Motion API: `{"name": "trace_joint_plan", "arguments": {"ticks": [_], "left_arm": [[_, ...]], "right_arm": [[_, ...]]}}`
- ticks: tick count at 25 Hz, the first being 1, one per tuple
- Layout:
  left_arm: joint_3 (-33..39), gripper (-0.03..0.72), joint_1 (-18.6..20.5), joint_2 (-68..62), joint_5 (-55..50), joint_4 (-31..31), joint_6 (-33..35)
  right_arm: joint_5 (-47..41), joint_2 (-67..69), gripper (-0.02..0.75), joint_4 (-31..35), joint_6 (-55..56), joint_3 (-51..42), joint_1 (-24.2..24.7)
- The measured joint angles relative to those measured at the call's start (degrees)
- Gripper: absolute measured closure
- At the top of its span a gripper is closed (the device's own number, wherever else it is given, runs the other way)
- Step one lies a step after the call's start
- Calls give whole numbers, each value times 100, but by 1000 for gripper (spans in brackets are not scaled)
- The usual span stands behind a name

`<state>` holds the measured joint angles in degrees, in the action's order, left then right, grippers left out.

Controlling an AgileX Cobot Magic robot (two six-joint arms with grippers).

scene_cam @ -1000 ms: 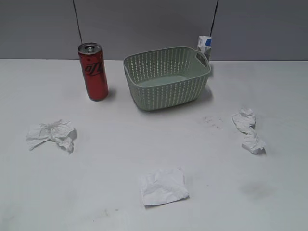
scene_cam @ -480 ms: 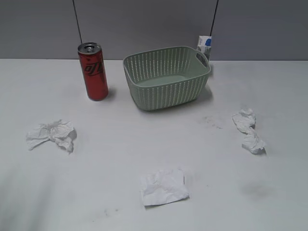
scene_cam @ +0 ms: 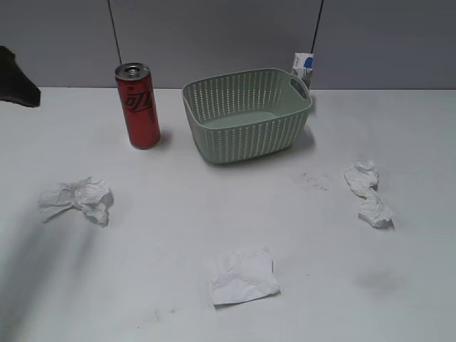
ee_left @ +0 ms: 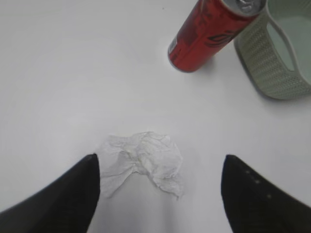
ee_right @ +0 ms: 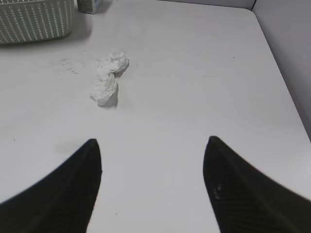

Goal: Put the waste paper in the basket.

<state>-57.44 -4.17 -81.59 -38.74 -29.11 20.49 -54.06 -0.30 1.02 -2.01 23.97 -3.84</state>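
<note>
Black and wide apart, the two fingers of the left gripper (ee_left: pixel 158 179) hang above the table with nothing between them but a crumpled paper wad (ee_left: pixel 141 162) lying on the surface just ahead of the tips. In the exterior view only a dark part of that arm (scene_cam: pixel 16 87) shows at the left edge, raised above the counter (scene_cam: pixel 214 206), and the same wad (scene_cam: pixel 78 199) sits toward the left edge, well clear of the front edge. Past it stands a red can (ee_left: pixel 211 31), upright, and just beside the can is the green basket (ee_left: pixel 272 63); in the left wrist view I cannot tell whether the two touch, though from outside they stand a little apart.

The right gripper (ee_right: pixel 153 184) is likewise spread wide and empty, held over bare table near the front right corner. Ahead of it lies a second paper wad (ee_right: pixel 108 77), two lumps joined, apart from the fingers. The right edge of the counter meets a grey wall (ee_right: pixel 286 43), with open surface between the wad and that edge.

The basket (scene_cam: pixel 246 121) sits near the back edge at the middle, upright, its inside bare as far as can be seen. A small white-and-blue carton (scene_cam: pixel 303 65) stands behind its right handle. The third piece, a flatter squarish paper (scene_cam: pixel 242 276), lies near the front edge at the middle, with open surface all round it.
</note>
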Motion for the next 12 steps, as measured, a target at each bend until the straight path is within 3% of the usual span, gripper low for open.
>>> {"name": "trace_joint_plan", "arguments": {"ticks": [8,12], "left_arm": [[-666,97,-671,-1796,-32,-1,0],[-781,97,-784,-2644,35,-1,0]], "right_arm": [[0,0,239,0,0,0,0],[0,0,239,0,0,0,0]]}}
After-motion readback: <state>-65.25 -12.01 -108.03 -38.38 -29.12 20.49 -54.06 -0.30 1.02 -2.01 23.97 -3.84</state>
